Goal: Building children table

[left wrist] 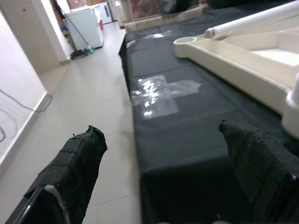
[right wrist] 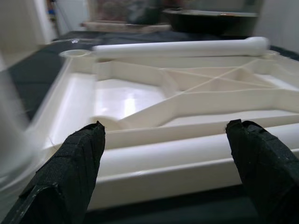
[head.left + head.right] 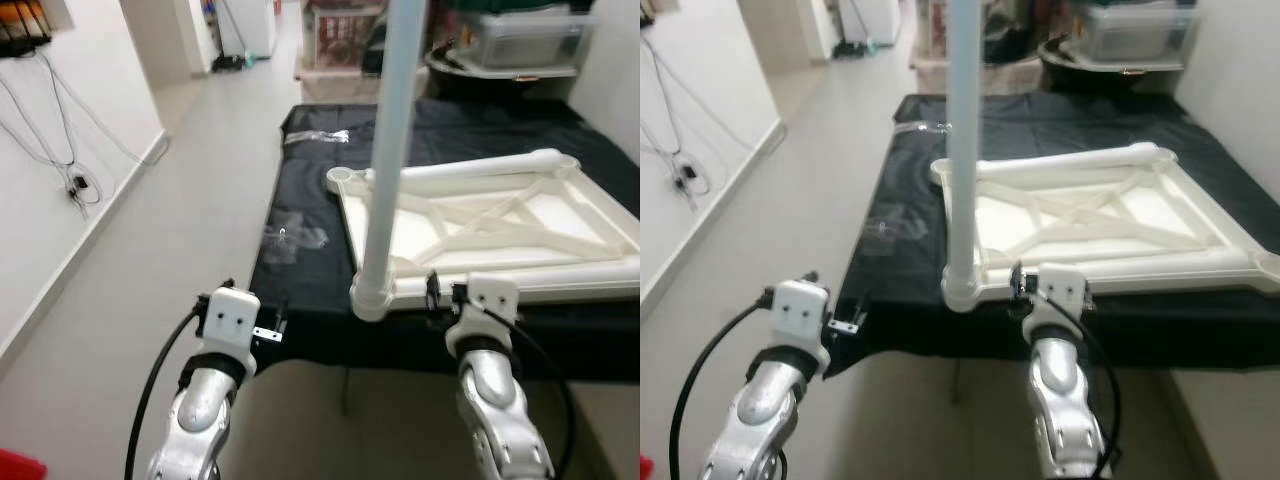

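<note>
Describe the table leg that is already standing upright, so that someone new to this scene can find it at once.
Find the black cloth spread on the work table, with the white upside-down tabletop lying on it. At the tabletop's near left corner one white leg stands vertically in its socket. The other leg lies flat along the far edge.

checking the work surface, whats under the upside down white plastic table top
The upside-down white plastic table top lies on a black cloth that spreads past its edges. Whatever the cloth covers is hidden. One white leg stands upright in its near corner socket; another white leg lies across its far edge.
</note>
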Robot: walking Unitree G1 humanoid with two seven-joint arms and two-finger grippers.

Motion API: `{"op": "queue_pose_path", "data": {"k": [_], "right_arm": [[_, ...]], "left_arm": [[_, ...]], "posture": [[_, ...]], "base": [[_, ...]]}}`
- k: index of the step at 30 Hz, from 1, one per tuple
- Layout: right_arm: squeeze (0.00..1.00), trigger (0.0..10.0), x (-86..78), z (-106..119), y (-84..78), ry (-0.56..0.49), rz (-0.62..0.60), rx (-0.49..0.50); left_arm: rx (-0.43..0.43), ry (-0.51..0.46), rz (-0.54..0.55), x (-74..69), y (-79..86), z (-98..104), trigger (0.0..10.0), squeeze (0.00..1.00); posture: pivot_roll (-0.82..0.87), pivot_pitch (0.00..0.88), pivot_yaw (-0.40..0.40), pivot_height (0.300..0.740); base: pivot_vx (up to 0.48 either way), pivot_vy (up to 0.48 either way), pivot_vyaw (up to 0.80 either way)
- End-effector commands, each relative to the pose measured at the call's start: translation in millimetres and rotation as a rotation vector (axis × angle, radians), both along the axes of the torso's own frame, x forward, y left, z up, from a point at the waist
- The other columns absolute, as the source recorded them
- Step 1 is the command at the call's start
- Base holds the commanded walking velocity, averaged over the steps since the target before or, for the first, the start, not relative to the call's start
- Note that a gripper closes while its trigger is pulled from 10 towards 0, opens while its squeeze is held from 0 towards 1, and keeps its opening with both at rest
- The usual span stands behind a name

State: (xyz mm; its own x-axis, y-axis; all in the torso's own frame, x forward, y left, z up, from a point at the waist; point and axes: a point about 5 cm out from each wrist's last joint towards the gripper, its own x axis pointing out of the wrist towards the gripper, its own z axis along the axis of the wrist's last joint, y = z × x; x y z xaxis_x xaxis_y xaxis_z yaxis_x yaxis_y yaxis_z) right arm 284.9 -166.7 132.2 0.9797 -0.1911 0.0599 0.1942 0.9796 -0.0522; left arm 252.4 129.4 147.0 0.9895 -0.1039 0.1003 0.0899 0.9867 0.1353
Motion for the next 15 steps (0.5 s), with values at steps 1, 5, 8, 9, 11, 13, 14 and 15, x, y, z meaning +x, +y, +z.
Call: {"op": "queue_pose_path", "data": {"k": [1,5,8,9,11,13,14,15], "right_arm": [[0.00,10.0,-2.7,0,-5.4,-0.005,-0.031,-0.008],[0.00,10.0,-0.8,0,-11.6,0.004,-0.055,-0.013],[0.00,10.0,0.5,-1,-19.1,0.008,-0.079,-0.009],[0.00,10.0,2.8,0,-29.9,0.011,-0.093,-0.010],[0.00,10.0,8.8,1,-43.3,0.013,-0.030,0.033],[0.00,10.0,8.8,1,-43.3,0.013,-0.030,0.033],[0.00,10.0,11.6,2,-48.3,0.018,0.037,0.053],[0.00,10.0,14.7,5,-55.3,0.025,0.133,0.070]], "left_arm": [[-0.003,0.019,-0.006,-0.9,0.2,-3,10.0,0.00],[-0.012,0.020,-0.021,-1.0,-2.0,-3,10.0,0.00],[-0.015,0.024,-0.031,-1.6,-3.2,-3,10.0,0.00],[-0.026,0.032,-0.050,-3.1,-5.3,-4,10.0,0.00],[-0.040,0.049,-0.097,-6.6,-9.9,-7,10.0,0.00],[-0.040,0.049,-0.097,-6.6,-9.9,-7,10.0,0.00],[-0.054,0.058,-0.135,-9.9,-13.6,-8,10.0,0.00],[-0.069,0.068,-0.189,-15.3,-19.5,-10,10.0,0.00]], "posture": [[0.06,0.078,-0.011,0.740],[0.06,0.083,-0.010,0.740],[0.06,0.082,-0.010,0.740],[0.06,0.089,-0.011,0.740],[0.06,0.094,-0.009,0.740],[0.06,0.094,-0.009,0.740],[0.06,0.105,-0.007,0.740],[0.06,0.120,-0.007,0.740]], "base": [[0.000,0.000,0.00],[0.000,0.000,0.00],[0.000,0.000,0.00],[0.000,0.000,0.00],[0.000,0.000,0.00],[0.000,0.000,0.00],[0.000,0.000,0.00],[0.000,0.000,0.00]]}}
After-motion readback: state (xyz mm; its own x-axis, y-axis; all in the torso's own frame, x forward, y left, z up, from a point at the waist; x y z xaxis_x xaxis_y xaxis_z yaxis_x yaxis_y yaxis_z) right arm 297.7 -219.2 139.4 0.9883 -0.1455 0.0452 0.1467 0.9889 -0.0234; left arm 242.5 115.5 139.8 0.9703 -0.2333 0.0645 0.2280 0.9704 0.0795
